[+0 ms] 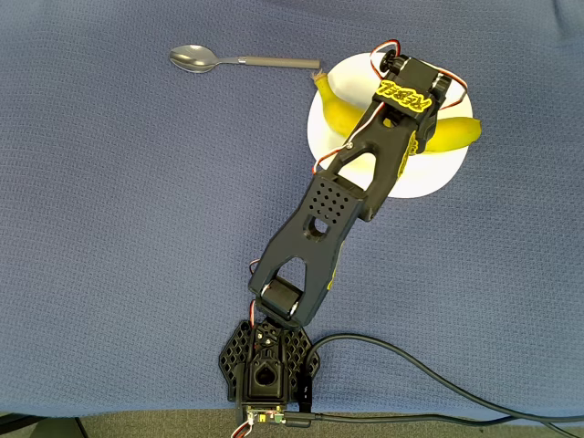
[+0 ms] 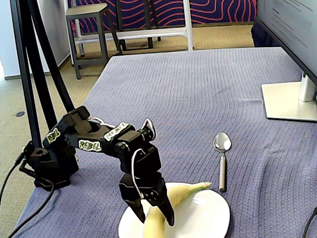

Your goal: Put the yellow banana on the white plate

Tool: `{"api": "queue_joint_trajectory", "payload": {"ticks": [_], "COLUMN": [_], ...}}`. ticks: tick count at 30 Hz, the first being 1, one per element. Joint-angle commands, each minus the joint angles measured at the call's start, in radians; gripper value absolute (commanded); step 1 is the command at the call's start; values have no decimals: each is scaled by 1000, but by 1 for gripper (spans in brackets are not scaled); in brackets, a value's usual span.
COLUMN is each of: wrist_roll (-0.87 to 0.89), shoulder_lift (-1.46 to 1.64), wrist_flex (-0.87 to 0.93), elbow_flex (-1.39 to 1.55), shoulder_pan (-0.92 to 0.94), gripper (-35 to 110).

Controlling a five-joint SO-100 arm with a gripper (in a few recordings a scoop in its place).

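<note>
The yellow banana lies across the white plate, its stem end poking over the plate's upper-left rim in the overhead view. My gripper comes down on the banana's middle. In the fixed view the banana rests on the plate, and my gripper straddles it, one finger loosely on each side and both tips down near the plate. The stretch of banana under the gripper body is hidden.
A metal spoon lies on the blue cloth just left of the plate, its handle nearly touching the banana's stem. The spoon shows beyond the plate in the fixed view. A monitor stand sits at the far right.
</note>
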Motion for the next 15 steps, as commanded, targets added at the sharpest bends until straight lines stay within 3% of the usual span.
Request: {"api": "queue_joint_trajectory", "payload": {"ticks": [1,15], "wrist_roll": [-14,48], "shoulder_lift": [46,84], "wrist_flex": [-3,118], "elbow_flex": [-66,-17], "shoulder_pan": [-2,-3], "gripper": [29,32]}}
